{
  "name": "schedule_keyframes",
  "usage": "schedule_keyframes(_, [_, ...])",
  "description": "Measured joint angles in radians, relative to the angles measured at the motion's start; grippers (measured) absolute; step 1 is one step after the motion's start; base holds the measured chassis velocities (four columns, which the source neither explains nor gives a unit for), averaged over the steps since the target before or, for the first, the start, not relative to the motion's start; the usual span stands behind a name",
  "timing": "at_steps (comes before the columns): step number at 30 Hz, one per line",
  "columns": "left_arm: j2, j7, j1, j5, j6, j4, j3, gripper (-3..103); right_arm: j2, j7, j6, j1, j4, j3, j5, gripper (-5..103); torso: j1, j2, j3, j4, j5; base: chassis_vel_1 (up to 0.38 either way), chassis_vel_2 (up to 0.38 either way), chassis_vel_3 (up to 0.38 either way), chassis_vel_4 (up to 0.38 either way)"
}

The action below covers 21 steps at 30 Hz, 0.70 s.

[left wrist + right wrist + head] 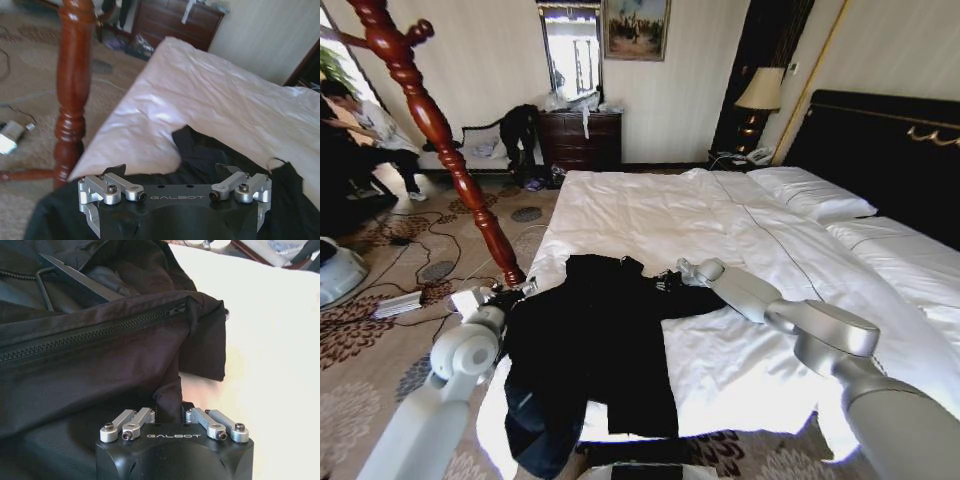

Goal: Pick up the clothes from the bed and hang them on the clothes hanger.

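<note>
The clothes, one black jacket [595,350], lie spread over the near left corner of the bed [720,230], with the lower part hanging off the edge. My left gripper [510,295] hovers open over the jacket's left shoulder [200,160], its jaws spread wide. At the other shoulder, my right gripper [668,281] is shut on a fold of black fabric [167,402] beside the zip. The clothes hanger [80,280], thin and black, lies inside the jacket's collar opening.
A red-brown turned wooden coat stand [440,130] rises just left of the bed corner, close to my left arm. Cables and a power strip [398,303] lie on the patterned carpet. A dresser [580,140] stands at the far wall, pillows [810,195] by the headboard.
</note>
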Motion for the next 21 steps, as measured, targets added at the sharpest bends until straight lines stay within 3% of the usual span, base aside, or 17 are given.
schedule_keyframes(5, [-0.025,-0.023,-0.112,-0.041,0.004,0.096,0.092,100,0.027,0.018,0.02,-0.011,-0.017,0.018,-0.013,21,0.0,0.0,0.0,0.0008,-0.0003,0.0,0.0,0.0,0.0])
schedule_keyframes(13, [-0.068,0.024,-0.295,0.015,-0.024,0.295,0.238,100,0.063,0.034,0.035,-0.02,-0.045,0.028,-0.024,21,0.0,0.0,0.0,0.0004,0.0,0.0,0.0,0.0,0.0])
schedule_keyframes(16, [-0.09,0.024,-0.324,0.033,-0.024,0.346,0.261,100,0.072,0.034,0.042,-0.02,-0.052,0.029,-0.027,21,0.0,0.0,0.0,0.0012,-0.0001,0.0,0.0,0.0,0.0])
schedule_keyframes(21, [-0.124,0.042,-0.366,0.083,-0.027,0.445,0.283,100,0.07,0.032,0.055,-0.021,-0.051,0.033,-0.031,21,0.0,0.0,0.0,0.0006,0.0001,0.0,0.0,0.0,0.0])
